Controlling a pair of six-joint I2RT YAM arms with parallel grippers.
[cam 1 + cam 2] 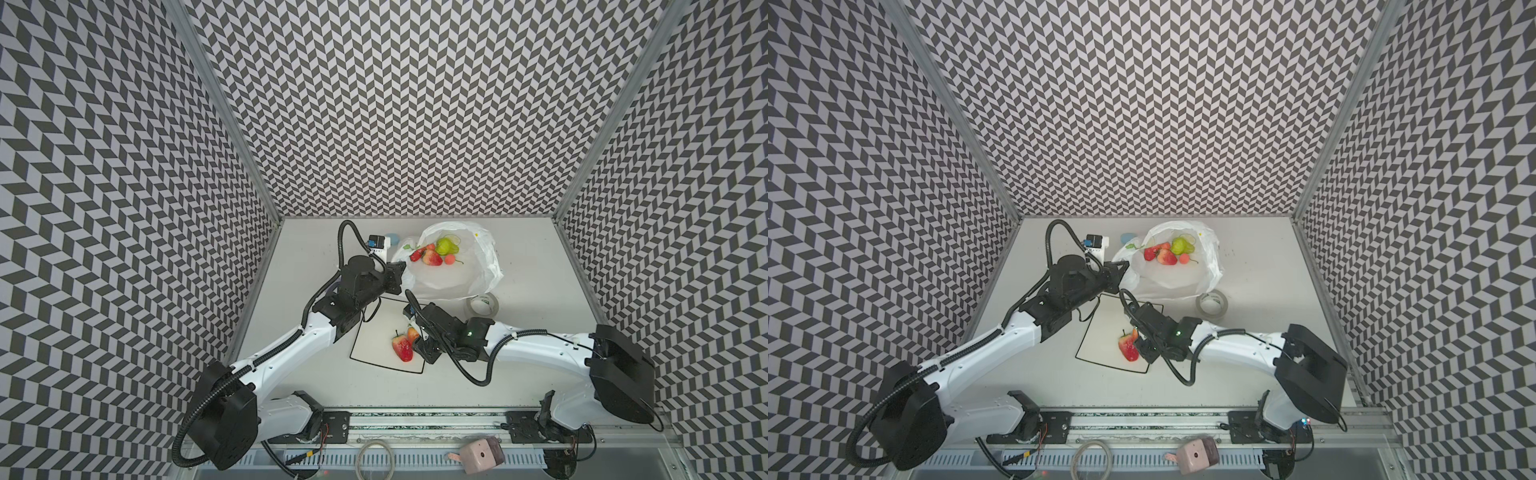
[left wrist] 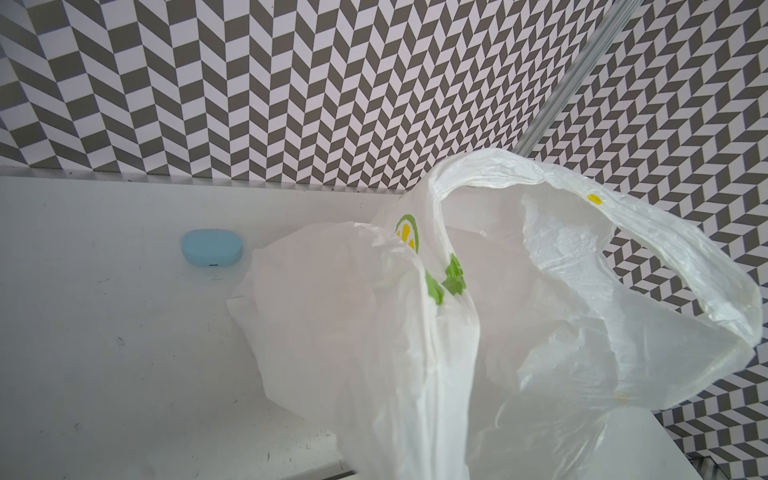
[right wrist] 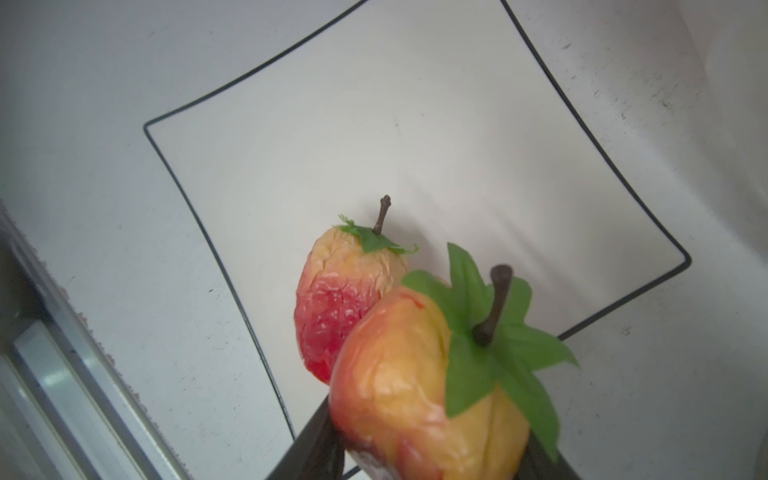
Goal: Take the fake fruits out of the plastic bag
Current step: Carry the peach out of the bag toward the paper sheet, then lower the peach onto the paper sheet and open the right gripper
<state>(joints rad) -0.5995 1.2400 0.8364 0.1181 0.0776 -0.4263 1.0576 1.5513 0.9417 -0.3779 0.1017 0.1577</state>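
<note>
One strawberry (image 3: 415, 395) clasped in the right gripper (image 1: 417, 337) over the plate (image 3: 415, 124); left gripper (image 1: 400, 268) pinches the plastic bag (image 2: 540, 311)

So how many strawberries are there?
4 strawberries: one lies on the plate, one is in the right gripper beside it, two are in the plastic bag. Others may hide under the fruit there.

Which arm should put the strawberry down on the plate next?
Right, most likely. The right gripper holds a strawberry over the plate, beside a second strawberry lying on it. The left gripper is busy, shut on the plastic bag, holding it open.
</note>
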